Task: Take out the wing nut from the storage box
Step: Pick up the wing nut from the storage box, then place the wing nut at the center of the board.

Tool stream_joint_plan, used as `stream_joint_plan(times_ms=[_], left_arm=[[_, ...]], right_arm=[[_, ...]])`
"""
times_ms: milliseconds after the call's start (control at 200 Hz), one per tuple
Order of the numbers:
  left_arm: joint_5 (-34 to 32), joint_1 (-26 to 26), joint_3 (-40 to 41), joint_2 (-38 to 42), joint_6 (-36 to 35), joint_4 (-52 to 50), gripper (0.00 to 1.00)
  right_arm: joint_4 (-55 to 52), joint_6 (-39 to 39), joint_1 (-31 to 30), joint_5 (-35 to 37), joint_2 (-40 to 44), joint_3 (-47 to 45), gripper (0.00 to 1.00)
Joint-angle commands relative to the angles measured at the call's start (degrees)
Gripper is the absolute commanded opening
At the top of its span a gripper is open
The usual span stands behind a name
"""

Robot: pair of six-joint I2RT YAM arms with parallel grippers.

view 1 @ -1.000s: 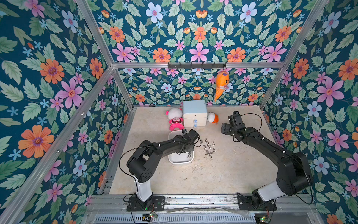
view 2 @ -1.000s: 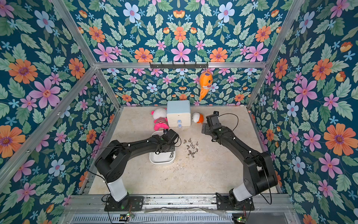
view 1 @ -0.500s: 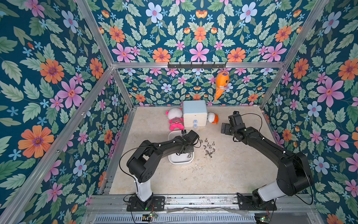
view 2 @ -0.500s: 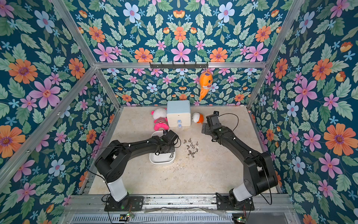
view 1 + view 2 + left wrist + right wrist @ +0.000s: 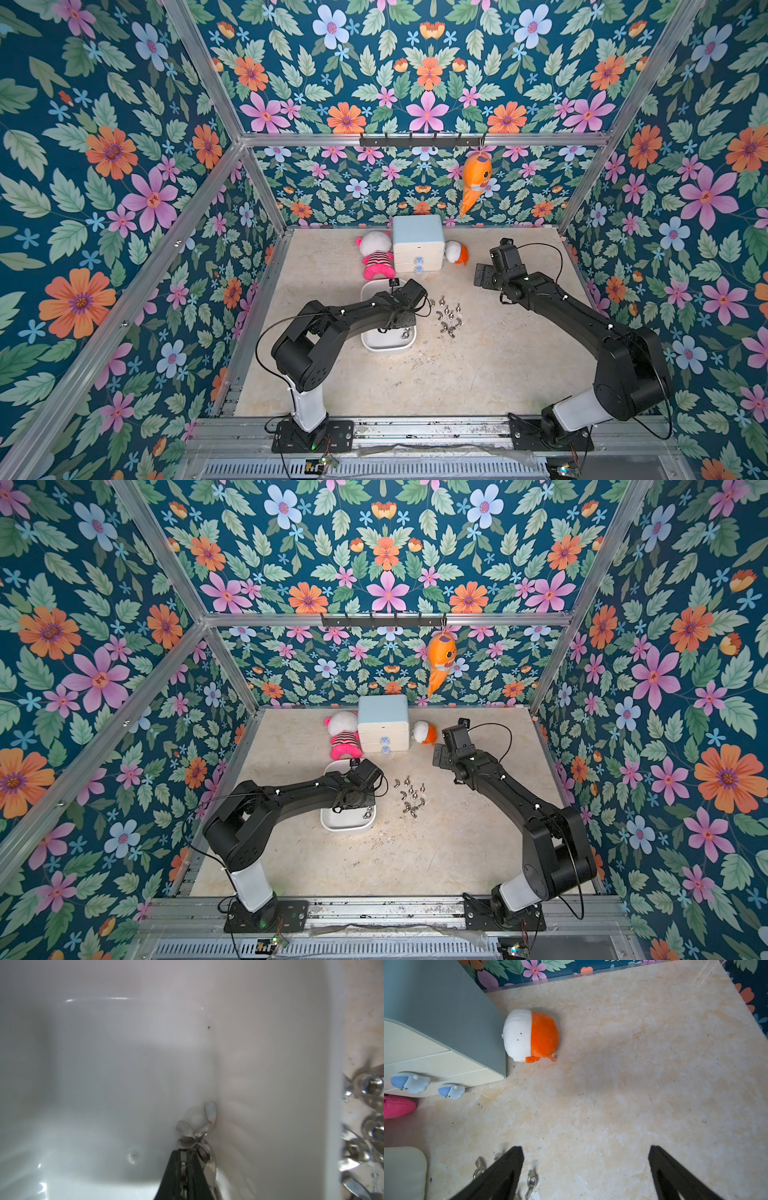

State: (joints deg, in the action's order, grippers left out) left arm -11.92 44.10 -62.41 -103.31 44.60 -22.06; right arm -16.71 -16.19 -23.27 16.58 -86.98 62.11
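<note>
Left wrist view: storage box (image 5: 270,1064) holds a wing nut (image 5: 196,1126), left gripper (image 5: 186,1151) clenched on it; right gripper (image 5: 585,1148) released.

One wing nut (image 5: 197,1126) in storage box (image 5: 386,347), loose wing nuts (image 5: 449,318) to its right, drawer cabinet (image 5: 419,237) behind.

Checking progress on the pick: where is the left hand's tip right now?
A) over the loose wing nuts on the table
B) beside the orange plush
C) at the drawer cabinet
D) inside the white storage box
D: the left wrist view shows the left hand shut on a wing nut inside the storage box, close to its wall.
</note>
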Motion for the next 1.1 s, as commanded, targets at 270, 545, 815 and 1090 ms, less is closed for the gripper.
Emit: stream_joint_plan(times_ms=[270,545,815,1090], left_arm=[[-3.68,0.01,-1.74,4.17,-0.98,-3.92,0.05],[-6.00,1.26,-6.70,6.27,-2.65,-7.05,0.05],[-6.65,3.35,-11.70,6.09,-3.96,-7.82,0.06],[-5.48,6.52,-21.02,-0.81,-6.36,-7.82,0.06]], right_arm=[[0.06,0.01,-0.11,0.74,0.50,-0.23,0.99],[0.11,-0.11,-0.07,0.74,0.59,-0.14,0.99],[0.08,-0.14,-0.08,0.84,0.68,-0.06,0.99],[-0.21,-0.08,-0.11,1.17,1.02,0.12,0.99]])
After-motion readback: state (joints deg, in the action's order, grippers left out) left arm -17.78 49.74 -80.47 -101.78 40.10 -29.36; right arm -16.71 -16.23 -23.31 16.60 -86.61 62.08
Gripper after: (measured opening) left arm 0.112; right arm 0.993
